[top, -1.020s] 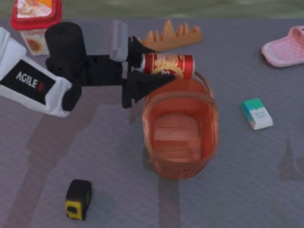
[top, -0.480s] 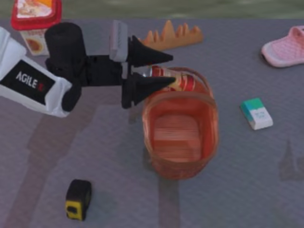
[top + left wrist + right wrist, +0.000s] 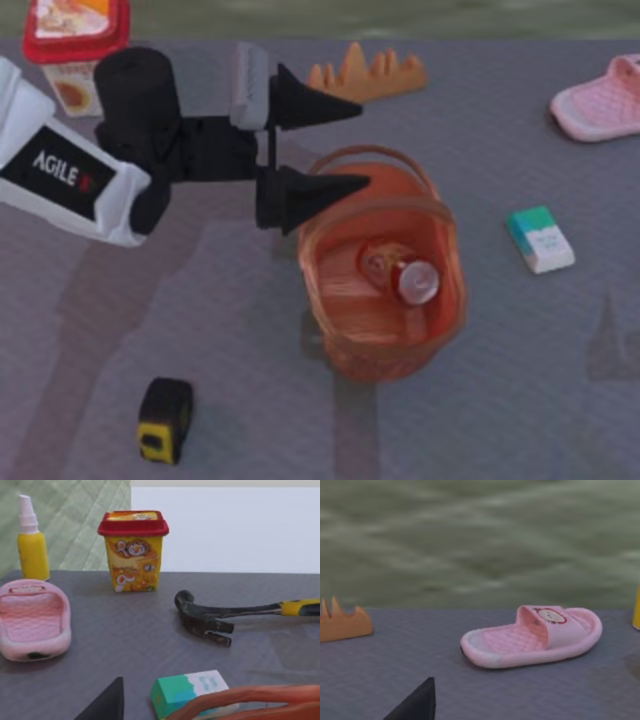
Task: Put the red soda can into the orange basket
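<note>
The red soda can [image 3: 400, 272] is tilted inside the orange basket [image 3: 455, 290], its silver top facing up and to the right. My left gripper [image 3: 364, 145] hovers open and empty over the basket's far left rim, beside the arched handle [image 3: 370, 155]. In the left wrist view one dark fingertip [image 3: 107, 702] and the basket's handle [image 3: 250, 700] show at the near edge. My right gripper [image 3: 420, 705] is outside the top view and appears only as a dark wedge in its own wrist view.
A red-lidded tub [image 3: 75, 40] and an orange spiky block [image 3: 365, 75] stand at the back. A pink slipper [image 3: 600, 100] and a green-white box [image 3: 540, 240] lie to the right. A tape measure [image 3: 165, 420] sits front left. A hammer [image 3: 225, 617] and a yellow bottle [image 3: 32, 545] lie farther off.
The left gripper opened and let go of the can. The can dropped from between the fingers into the basket and is now tilted inside it.
</note>
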Controlling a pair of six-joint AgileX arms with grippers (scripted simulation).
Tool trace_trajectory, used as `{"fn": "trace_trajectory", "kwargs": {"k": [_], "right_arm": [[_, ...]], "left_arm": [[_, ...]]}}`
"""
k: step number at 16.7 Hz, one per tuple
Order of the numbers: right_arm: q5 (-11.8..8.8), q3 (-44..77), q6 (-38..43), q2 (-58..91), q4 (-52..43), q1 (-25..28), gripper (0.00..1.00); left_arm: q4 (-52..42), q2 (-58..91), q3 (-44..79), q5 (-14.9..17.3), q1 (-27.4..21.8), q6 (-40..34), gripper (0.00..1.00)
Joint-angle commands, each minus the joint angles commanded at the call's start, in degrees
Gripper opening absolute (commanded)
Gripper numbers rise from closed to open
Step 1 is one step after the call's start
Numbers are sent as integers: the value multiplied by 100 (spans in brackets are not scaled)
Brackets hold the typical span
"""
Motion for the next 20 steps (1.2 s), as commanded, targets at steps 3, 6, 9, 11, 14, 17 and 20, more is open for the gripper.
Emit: {"fn": "trace_trajectory", "kwargs": {"k": [3, 6, 9, 11, 14, 17, 20], "right_arm": [[0, 0, 0, 0, 0, 0, 100], [-7, 174, -102, 171, -161, 78, 100], [-15, 864, -478, 855, -756, 345, 100], [-12, 1628, -855, 1617, -1357, 604, 100], [-4, 3116, -1535, 3135, -2451, 1064, 100], [-2, 4939, -2309, 4984, -3713, 1589, 100], [-9, 6966, -3131, 7026, -5071, 2151, 100]], "left_arm": [[-2, -4, 3, -3, -21, 2, 100], [-70, -163, -51, -95, 5, -30, 100], [-373, -825, -308, -488, 133, -143, 100], [-710, -1520, -610, -900, 269, -244, 100], [-1424, -2862, -1290, -1713, 527, -409, 100], [-2333, -4457, -2206, -2687, 815, -559, 100], [-3301, -6204, -3230, -3704, 1096, -656, 100]]}}
